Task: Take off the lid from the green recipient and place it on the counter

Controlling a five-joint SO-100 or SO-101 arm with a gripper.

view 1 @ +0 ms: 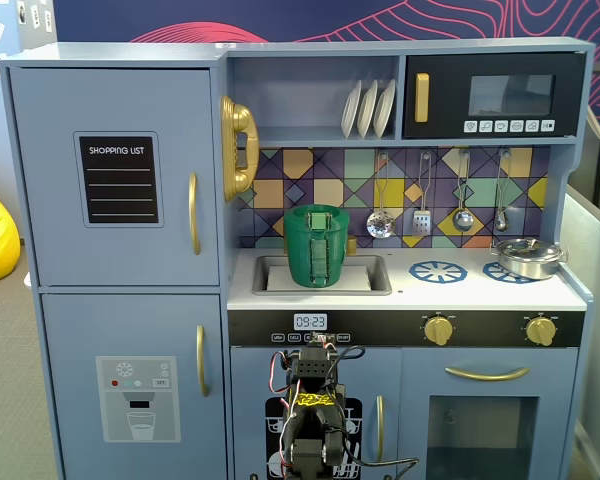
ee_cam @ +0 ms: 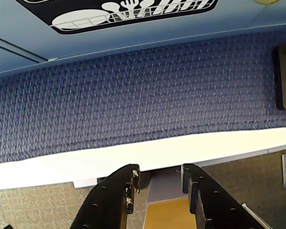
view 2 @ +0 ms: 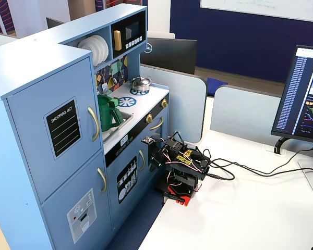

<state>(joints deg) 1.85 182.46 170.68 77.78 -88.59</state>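
Observation:
The green recipient (view 1: 317, 255) stands upright in the sink recess of the toy kitchen, with the lid (view 1: 317, 211) sitting on top of it. It also shows in a fixed view (view 2: 108, 115), at the left end of the counter (view 2: 146, 102). The counter (view 1: 480, 292) is pale white. My arm (view 1: 313, 400) is folded low in front of the kitchen's lower doors, well below the counter and far from the recipient. In the wrist view my gripper (ee_cam: 159, 168) points down over the white table edge toward blue carpet; its jaws stand apart with nothing between them.
A small steel pot (view 1: 528, 257) sits on the right burner; a blue burner print (view 1: 438, 271) lies bare beside the sink (view 1: 378, 277). Utensils hang on the back wall. The arm stands on a white desk (view 2: 240, 208) with cables and a monitor (view 2: 305, 94).

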